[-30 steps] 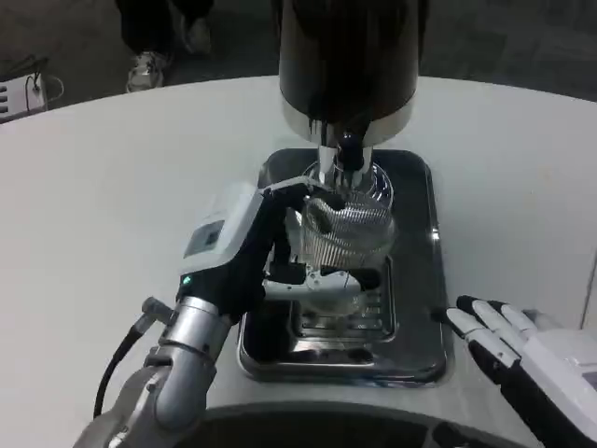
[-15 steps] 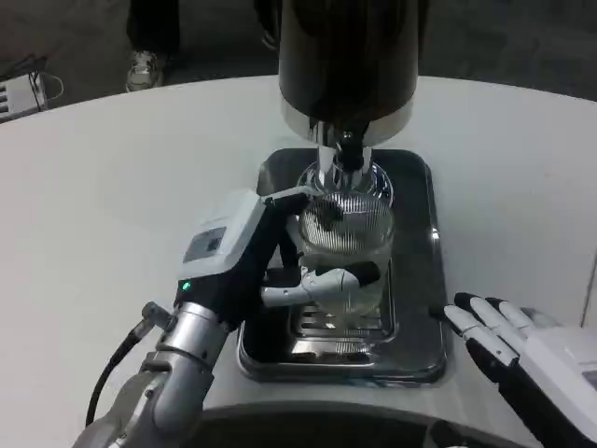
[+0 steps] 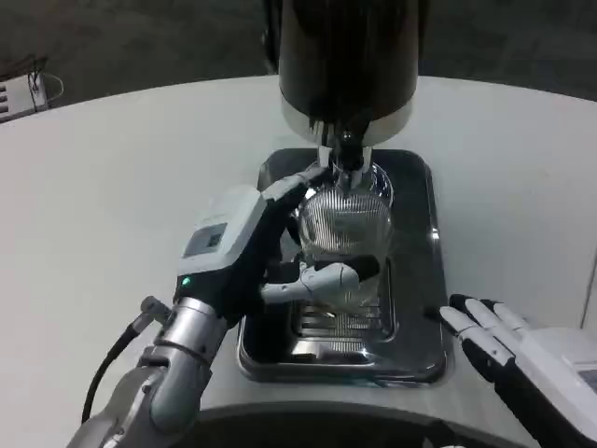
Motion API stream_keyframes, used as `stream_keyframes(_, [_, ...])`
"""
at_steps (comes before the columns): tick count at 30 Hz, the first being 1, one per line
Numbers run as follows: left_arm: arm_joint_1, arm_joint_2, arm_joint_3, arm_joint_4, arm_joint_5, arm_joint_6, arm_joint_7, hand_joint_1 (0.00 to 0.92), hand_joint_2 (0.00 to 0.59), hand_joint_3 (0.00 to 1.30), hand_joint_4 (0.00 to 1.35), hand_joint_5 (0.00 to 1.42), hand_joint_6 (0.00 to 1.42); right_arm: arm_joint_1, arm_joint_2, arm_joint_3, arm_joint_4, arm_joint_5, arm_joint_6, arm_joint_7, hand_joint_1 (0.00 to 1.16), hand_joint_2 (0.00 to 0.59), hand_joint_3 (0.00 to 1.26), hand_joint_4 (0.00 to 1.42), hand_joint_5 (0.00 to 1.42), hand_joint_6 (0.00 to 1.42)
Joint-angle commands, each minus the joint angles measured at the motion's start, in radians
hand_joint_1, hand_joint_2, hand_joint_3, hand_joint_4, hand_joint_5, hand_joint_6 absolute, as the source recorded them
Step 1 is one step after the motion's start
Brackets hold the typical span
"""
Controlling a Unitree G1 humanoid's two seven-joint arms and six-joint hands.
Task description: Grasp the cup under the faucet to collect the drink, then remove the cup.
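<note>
Letting go of the ribbed glass cup point(image 3: 347, 245), the left hand point(image 3: 270, 252) opens around it directly under the faucet point(image 3: 347, 154) over the metal drip tray point(image 3: 415, 280). Right hand point(image 3: 508, 341) rests beside the tray, fingers spread, holding nothing.

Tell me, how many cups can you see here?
1: a ribbed clear cup under the faucet, over the metal tray, being released by the left hand. None seems hidden.

White table point(image 3: 93, 187) (power strip point(image 3: 20, 91) beyond)
</note>
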Motion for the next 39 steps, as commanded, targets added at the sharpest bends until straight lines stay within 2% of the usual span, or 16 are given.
stream_keyframes(1, [0.017,0.006,0.003,-0.002,-0.028,-0.019,-0.026,0.167,0.005,0.22,0.15,0.47,0.87,0.007,-0.003,-0.009,0.001,0.013,-0.001,-0.006,0.54,0.442,0.07,0.0,0.0,0.06])
stream_keyframes(9, [0.095,0.038,0.045,-0.107,-0.094,-0.045,-0.06,0.115,0.003,0.18,0.12,0.43,0.83,0.014,0.0,-0.014,0.001,0.014,-0.003,-0.012,0.54,0.438,0.07,0.0,0.0,0.06])
stream_keyframes(13, [0.203,0.085,0.109,-0.242,-0.145,-0.046,-0.098,0.111,0.003,0.18,0.12,0.43,0.82,0.016,0.003,-0.018,-0.003,0.015,-0.001,-0.014,0.53,0.437,0.07,0.0,0.0,0.06])
stream_keyframes(17, [0.309,0.126,0.172,-0.377,-0.192,-0.035,-0.144,0.089,0.005,0.2,0.14,0.4,0.76,0.019,0.004,-0.021,-0.006,0.018,0.0,-0.014,0.53,0.437,0.07,0.0,0.0,0.06])
stream_keyframes(20, [0.367,0.141,0.221,-0.458,-0.249,-0.03,-0.188,0.057,0.018,0.23,0.17,0.28,0.44,0.02,0.003,-0.023,-0.008,0.021,0.0,-0.014,0.53,0.437,0.07,0.0,0.0,0.06])
stream_keyframes(23, [0.396,0.149,0.27,-0.543,-0.345,-0.048,-0.246,0.04,0.026,0.24,0.18,0.25,0.38,0.019,0.003,-0.021,-0.008,0.023,-0.001,-0.013,0.53,0.437,0.07,0.0,0.0,0.06])
stream_keyframes(25, [0.395,0.149,0.289,-0.59,-0.401,-0.051,-0.289,0.019,0.039,0.25,0.19,0.25,0.34,0.017,0.003,-0.017,-0.009,0.023,-0.001,-0.012,0.53,0.437,0.07,0.0,0.0,0.06])
stream_keyframes(30, [0.335,0.151,0.291,-0.683,-0.546,-0.032,-0.439,0.0,0.051,0.22,0.17,0.25,0.33,0.009,0.003,-0.003,-0.009,0.022,-0.004,-0.01,0.53,0.437,0.07,0.0,0.0,0.06])
stream_keyframes(34, [0.275,0.144,0.278,-0.743,-0.648,0.025,-0.555,0.0,0.056,0.19,0.15,0.25,0.33,0.008,0.002,0.001,-0.013,0.021,-0.007,-0.012,0.53,0.437,0.07,0.0,0.0,0.06])
stream_keyframes(39, [0.2,0.13,0.267,-0.77,-0.698,0.109,-0.64,0.0,0.06,0.17,0.13,0.25,0.32,0.02,0.003,0.0,-0.025,0.019,-0.008,-0.014,0.53,0.437,0.07,0.0,0.0,0.06])
